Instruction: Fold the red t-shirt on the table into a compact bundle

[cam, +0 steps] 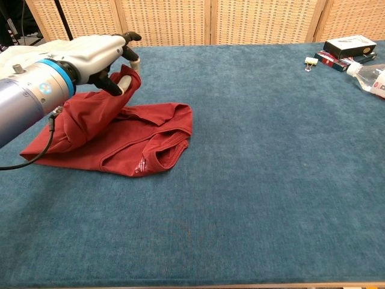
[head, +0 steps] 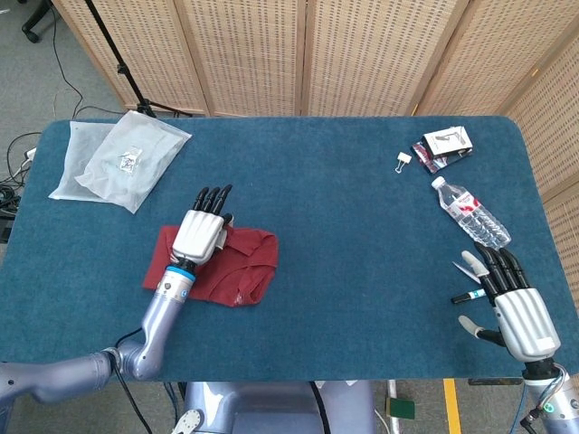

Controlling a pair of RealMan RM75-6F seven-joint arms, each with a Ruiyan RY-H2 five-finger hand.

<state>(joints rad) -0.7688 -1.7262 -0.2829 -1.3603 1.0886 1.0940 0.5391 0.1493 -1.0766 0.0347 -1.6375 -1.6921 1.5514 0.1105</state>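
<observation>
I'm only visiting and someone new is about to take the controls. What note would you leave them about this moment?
Left hand: holds an edge of the red t-shirt, lifted over the shirt's middle.
Right hand: open, holds nothing, near the table's right front corner.
Done: shirt already partly bunched on the table's left side.
Left: lay the lifted edge down, then fold further into a compact bundle.
</observation>
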